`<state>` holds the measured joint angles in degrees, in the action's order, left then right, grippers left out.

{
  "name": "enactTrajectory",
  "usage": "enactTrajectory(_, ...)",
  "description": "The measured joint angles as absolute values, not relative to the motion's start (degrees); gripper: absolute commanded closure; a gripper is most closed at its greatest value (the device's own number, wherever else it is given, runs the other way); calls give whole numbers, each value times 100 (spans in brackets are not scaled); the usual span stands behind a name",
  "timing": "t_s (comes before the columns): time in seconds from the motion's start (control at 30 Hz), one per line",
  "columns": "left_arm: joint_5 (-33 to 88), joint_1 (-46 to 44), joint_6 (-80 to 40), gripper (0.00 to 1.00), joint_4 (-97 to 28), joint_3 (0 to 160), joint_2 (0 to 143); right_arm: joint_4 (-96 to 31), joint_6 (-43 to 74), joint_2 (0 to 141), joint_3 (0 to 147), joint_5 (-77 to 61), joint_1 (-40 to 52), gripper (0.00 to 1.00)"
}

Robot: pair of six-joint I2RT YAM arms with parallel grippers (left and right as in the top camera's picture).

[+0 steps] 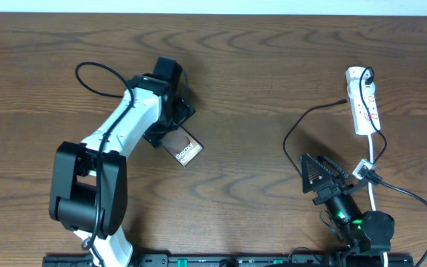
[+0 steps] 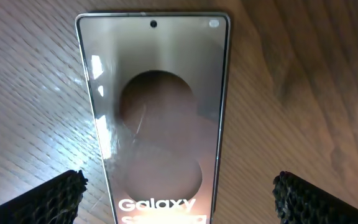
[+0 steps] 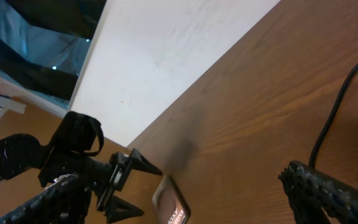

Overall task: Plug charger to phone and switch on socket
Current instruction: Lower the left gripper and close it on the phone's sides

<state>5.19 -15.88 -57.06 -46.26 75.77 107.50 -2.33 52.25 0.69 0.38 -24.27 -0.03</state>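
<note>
The phone (image 1: 186,150) lies flat on the wooden table, a silvery slab with white "Galaxy" lettering. My left gripper (image 1: 170,124) hovers over its far end, open. In the left wrist view the phone (image 2: 157,106) fills the middle and the left gripper (image 2: 179,202) straddles its lettered end, with both pads clear of its edges. The white socket (image 1: 363,100) lies at the back right. The charger (image 1: 295,126), a thin black cable, curves from beside the socket toward my right gripper (image 1: 310,179), which is open and empty. The right wrist view shows the phone (image 3: 173,208), the charger (image 3: 340,106) and the open right gripper (image 3: 182,186).
A white cord (image 1: 374,152) runs from the socket toward the front edge, past a small white adapter (image 1: 363,169). A thicker black cable (image 1: 98,70) loops behind the left arm. A pale wall (image 3: 166,56) lies beyond the table's far edge.
</note>
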Motion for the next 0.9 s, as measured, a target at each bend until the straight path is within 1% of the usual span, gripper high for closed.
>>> enactTrajectory(0.23,429,-1612,-5745,2,-4757,7577,11126,-233,5225,69,38,-2425,-3,1)
enactTrajectory(0.73,410,-1614,-5769,2,-4692,7577,11153,-233,5225,69,38,-2427,-3,1)
enactTrajectory(0.9,410,-1614,-5769,2,-4648,7577,11452,-233,5225,69,38,-2425,-3,1)
